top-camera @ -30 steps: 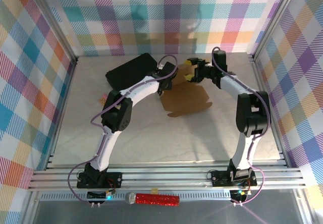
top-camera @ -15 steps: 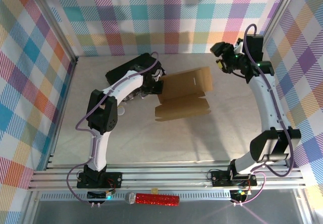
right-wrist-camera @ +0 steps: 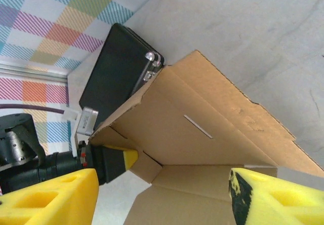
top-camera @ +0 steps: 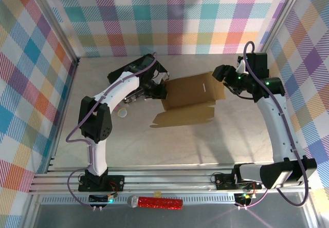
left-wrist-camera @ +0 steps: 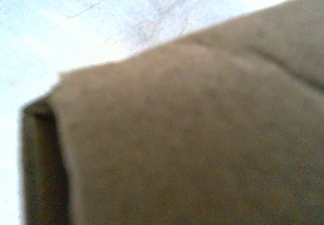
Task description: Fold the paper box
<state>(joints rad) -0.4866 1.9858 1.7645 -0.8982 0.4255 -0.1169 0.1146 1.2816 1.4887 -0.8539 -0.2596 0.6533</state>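
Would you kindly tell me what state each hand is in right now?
Left hand: closed on the paper box's edge.
Right hand: open, holding nothing.

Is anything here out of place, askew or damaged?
The paper box lies askew, half folded, its left end held by the left gripper. A red glittery stick lies on the front rail, off the table.

Both arms reach to the far middle of the desk, hands facing each other.

The left arm bends at its elbow on the left and stretches its white forearm inward, its hand (top-camera: 158, 88) pinched tight on the left edge of the paper box (top-camera: 193, 92). The right arm stands extended along the right side, wrist turned inward, its hand (top-camera: 222, 76) spread, yellow fingers (right-wrist-camera: 50, 197) apart.
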